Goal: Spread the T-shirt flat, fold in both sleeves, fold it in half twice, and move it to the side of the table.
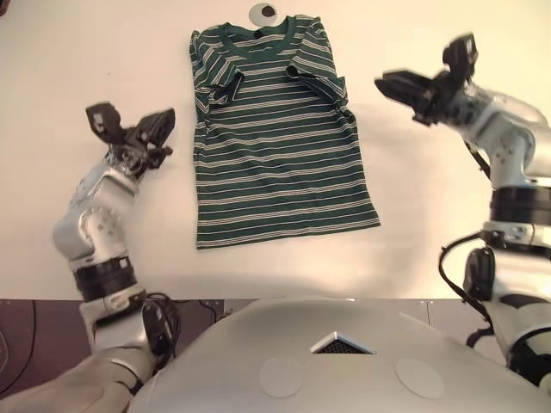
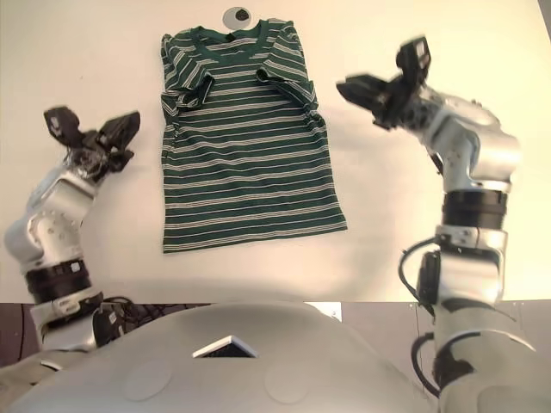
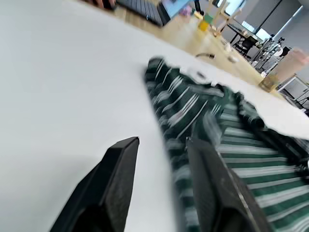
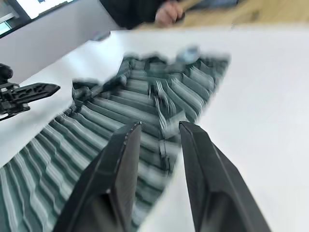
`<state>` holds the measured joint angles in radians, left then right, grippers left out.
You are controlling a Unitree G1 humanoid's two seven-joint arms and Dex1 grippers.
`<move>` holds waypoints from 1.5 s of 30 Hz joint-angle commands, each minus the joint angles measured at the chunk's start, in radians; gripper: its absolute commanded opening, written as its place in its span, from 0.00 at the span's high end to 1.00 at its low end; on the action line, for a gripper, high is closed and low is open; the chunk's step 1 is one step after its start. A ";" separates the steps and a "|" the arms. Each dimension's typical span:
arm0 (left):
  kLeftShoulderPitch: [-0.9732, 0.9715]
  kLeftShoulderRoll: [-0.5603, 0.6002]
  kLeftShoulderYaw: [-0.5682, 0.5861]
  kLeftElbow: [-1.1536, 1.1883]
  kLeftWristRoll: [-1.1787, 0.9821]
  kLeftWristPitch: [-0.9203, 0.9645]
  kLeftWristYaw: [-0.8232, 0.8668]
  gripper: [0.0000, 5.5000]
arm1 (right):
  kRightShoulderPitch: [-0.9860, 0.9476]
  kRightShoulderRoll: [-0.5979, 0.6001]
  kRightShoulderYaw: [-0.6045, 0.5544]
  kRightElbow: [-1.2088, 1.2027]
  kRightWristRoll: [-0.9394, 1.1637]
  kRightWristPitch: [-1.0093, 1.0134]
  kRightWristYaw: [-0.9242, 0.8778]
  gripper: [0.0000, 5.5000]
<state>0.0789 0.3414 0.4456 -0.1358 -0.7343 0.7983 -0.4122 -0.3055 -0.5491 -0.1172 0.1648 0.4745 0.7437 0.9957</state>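
Observation:
A green T-shirt with white stripes (image 1: 275, 142) lies flat in the middle of the white table (image 1: 69, 52), collar at the far end. Both short sleeves are folded in over the chest. My left gripper (image 1: 164, 129) hovers open a little to the left of the shirt, level with its middle, nothing between its fingers (image 3: 120, 179). My right gripper (image 1: 389, 86) hangs open just right of the shirt's right shoulder, also empty. In the right wrist view the shirt (image 4: 120, 125) lies beyond the open fingers (image 4: 123, 164), with the left gripper (image 4: 29, 94) farther off.
A small round grey object (image 1: 264, 12) rests on the table just beyond the collar. Bare table spreads wide on both sides of the shirt. The table's near edge (image 1: 215, 297) runs in front of me. Desks and clutter stand in the room behind.

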 commanded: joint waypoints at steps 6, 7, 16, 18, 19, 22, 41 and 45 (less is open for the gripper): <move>0.477 -0.006 0.069 -0.319 -0.335 0.286 -0.039 0.68 | 0.469 -0.158 -0.034 -0.344 0.196 0.254 0.104 0.74; 0.513 -0.002 0.069 -0.338 -0.340 0.291 -0.036 0.68 | 0.496 -0.160 -0.035 -0.354 0.192 0.247 0.094 0.74; 0.619 0.071 0.096 -0.364 -0.333 0.287 -0.027 0.68 | 0.645 -0.147 -0.045 -0.383 0.174 0.221 0.023 0.74; 0.622 0.084 0.089 -0.366 -0.333 0.292 -0.020 0.68 | 0.644 -0.143 -0.050 -0.353 0.150 0.202 -0.015 0.74; 0.621 0.089 0.088 -0.367 -0.334 0.295 -0.014 0.68 | 0.635 -0.140 -0.052 -0.337 0.142 0.195 -0.035 0.74; 0.625 0.098 0.078 -0.372 -0.335 0.302 0.004 0.68 | 0.611 -0.144 -0.053 -0.305 0.144 0.193 -0.065 0.74; 0.663 0.085 -0.007 -0.419 -0.373 0.295 0.056 0.71 | 0.717 -0.145 0.107 -0.359 0.172 0.190 -0.102 0.73; 0.651 0.080 -0.026 -0.419 -0.378 0.280 0.063 0.80 | 0.700 -0.149 0.098 -0.333 0.169 0.187 -0.109 0.73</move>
<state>0.7246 0.4228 0.4341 -0.5615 -1.1213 1.0712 -0.3767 0.3410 -0.6840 -0.0765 -0.2401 0.7079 0.8738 0.9478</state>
